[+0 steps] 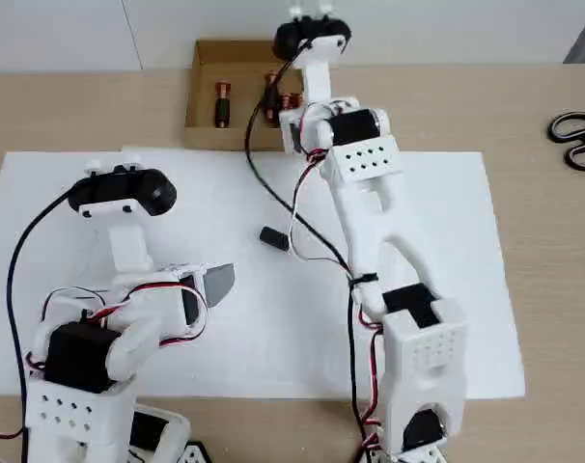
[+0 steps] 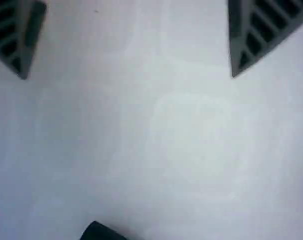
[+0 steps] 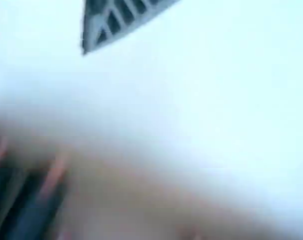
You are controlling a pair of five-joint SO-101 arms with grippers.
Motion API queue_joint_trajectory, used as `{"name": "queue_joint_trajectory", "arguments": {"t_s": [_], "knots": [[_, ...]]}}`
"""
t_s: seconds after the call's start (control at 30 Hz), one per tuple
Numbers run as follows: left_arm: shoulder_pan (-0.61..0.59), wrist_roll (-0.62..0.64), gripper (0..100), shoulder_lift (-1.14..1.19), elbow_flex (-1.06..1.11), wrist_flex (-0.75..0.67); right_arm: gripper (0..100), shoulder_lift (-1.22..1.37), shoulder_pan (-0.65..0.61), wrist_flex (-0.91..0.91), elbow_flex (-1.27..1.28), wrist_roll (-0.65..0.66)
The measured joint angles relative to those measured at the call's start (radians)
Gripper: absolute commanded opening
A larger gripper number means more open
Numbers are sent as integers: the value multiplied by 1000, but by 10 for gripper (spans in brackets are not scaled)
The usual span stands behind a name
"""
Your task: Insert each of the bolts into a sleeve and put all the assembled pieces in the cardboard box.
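Brown cardboard box (image 1: 201,96) at the far side of the wooden counter (image 1: 80,106) holds ridged copper-and-black assembled pieces (image 1: 222,104), short cylinders lying on its floor. The right arm (image 1: 370,183) lies extended to the box's near wall. The right pincer (image 3: 116,22) shows one dark ribbed finger over a blur, so I cannot tell its opening or load. The left pincer (image 2: 129,50) hangs spread wide and empty above the smooth white paper sheet (image 1: 225,193). A small black part (image 1: 273,238) lies loose on the paper between the arms, bolt or sleeve unclear. Boxing looks nearly finished. The next move likely calls for fetching that part and pairing it.
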Motion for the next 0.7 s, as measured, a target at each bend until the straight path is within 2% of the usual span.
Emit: {"name": "queue_joint_trajectory", "arguments": {"t_s": [0.17, 0.47, 0.6, 0.7], "knots": [[0, 0, 246, 0, 0, 0, 267, -12, -66, 233, 0, 0], [-2, 0, 244, 0, 0, 0, 284, 26, -72, 351, -5, 0], [-18, -5, 244, 0, 0, 0, 353, 35, -72, 420, -8, 118], [-106, -5, 244, 0, -8, 11, 365, 34, -72, 436, -9, 184]]}}
